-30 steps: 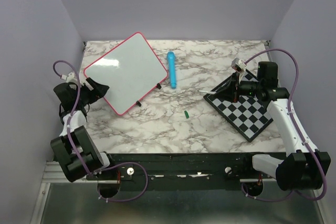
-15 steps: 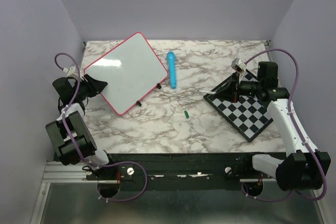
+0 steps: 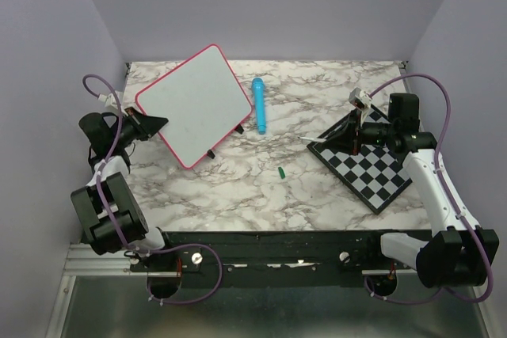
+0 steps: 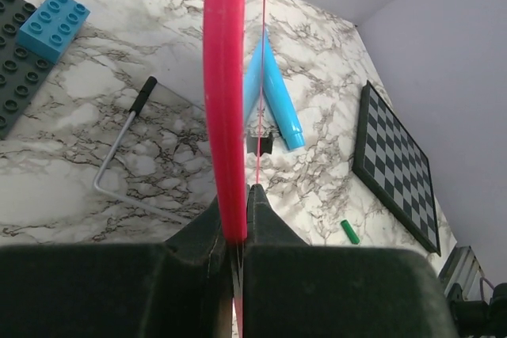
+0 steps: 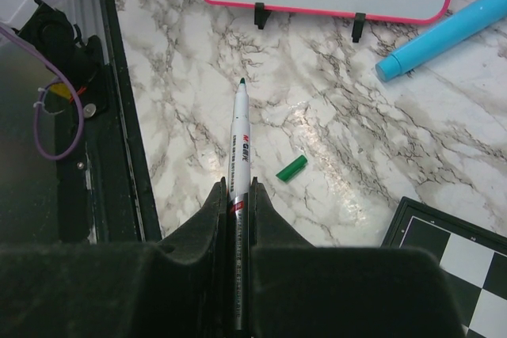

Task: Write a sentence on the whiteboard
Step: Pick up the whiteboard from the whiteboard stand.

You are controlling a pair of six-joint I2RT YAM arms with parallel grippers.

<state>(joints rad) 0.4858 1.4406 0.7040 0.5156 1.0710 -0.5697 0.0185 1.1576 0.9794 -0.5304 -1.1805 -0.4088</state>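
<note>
1. Since the whiteboard [image 3: 194, 100] shows a bare white face from overhead, with no green ink on it, you should count the sentence as not begun. All the writing is left.
2. What is done, by my reading, is the preparation. The marker [image 5: 238, 144] is uncapped with its dark tip bare. Its green cap [image 5: 291, 168] lies loose on the marble table [image 3: 333, 85], between the whiteboard and the chessboard [image 3: 372, 168].
3. Your left gripper [image 4: 234, 215] has its jaws pressed onto the board's pink rim, pinching it edge-on. The board sits at the table's far left, tilted, and its gripped side looks raised.
4. Your right gripper [image 5: 238, 191] has its jaws closed on the marker barrel. It hangs over the chessboard's left corner, well apart from the whiteboard.
5. Only the left wrist view shows a blue brick [image 4: 54, 13] on a dark studded plate [image 4: 14, 61] and a small hacksaw. Overhead, the board appears to cover that spot.
6. Only the right wrist view shows you the marker's tip and its printed label.
7. Only the overhead view gives you the whole writing face and the gap the pen must cross. A blue tube [image 3: 259, 105] lies just beside the board's right edge.
</note>
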